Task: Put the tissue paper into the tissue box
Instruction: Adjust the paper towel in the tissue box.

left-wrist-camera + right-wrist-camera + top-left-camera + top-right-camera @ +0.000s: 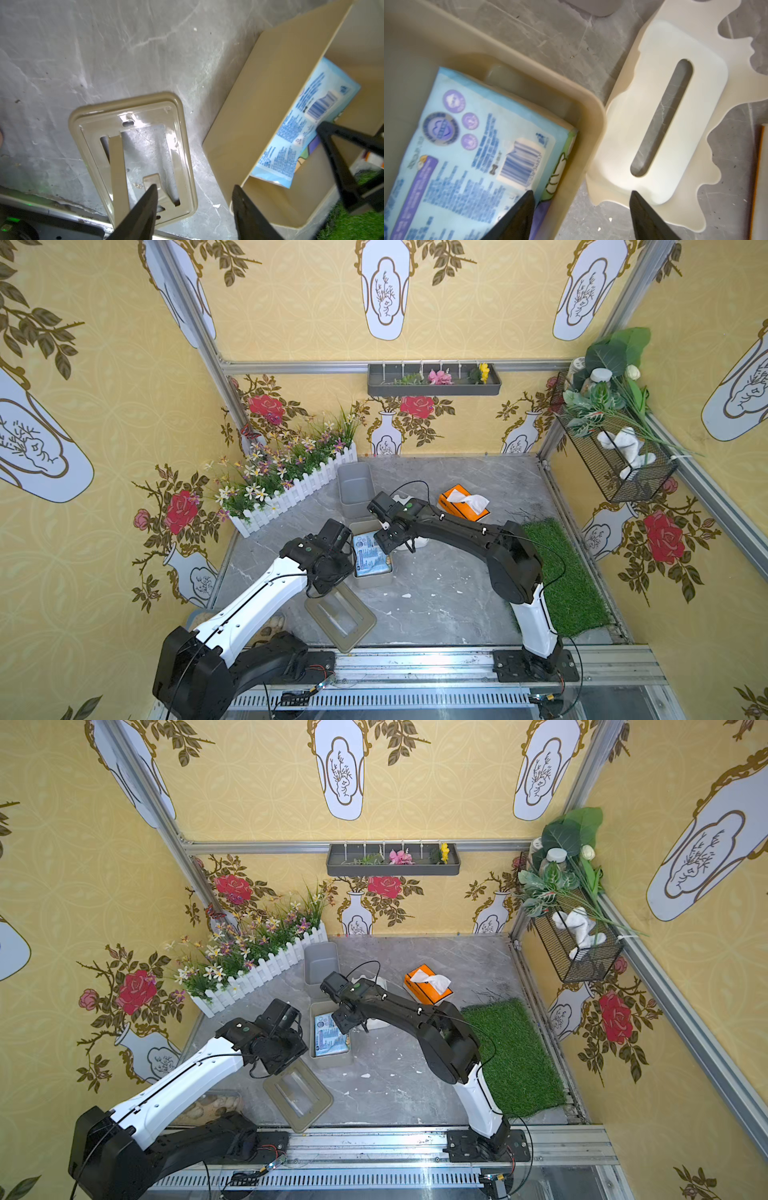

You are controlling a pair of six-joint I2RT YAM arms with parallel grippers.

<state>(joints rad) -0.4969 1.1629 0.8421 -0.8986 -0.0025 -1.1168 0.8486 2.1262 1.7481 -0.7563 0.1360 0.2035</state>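
Basically done, I'd say: the pack lies inside the open box, label side up and a bit skewed to the walls. Whether it sits fully flat on the bottom I can't tell. Left pincer is spread and empty, hanging above the table between the frame lid and the box's near corner, touching neither as far as I can see. Right pincer is also spread and empty. One finger is over the pack's corner, the other over the slotted lid, so it straddles the box wall from above. Nothing is pinched by either. Left to do, my guess: maybe nudge the pack square and back both arms off. Both lids are off and lying on the table, but the task doesn't ask for closing. Count: one pack, one box, one frame lid just beside the box on the left arm's side, one slotted lid touching or nearly touching the box on the other side. Also one grey bin behind the box, one orange box with a tissue sticking out, well apart, one grass mat, two pincers.
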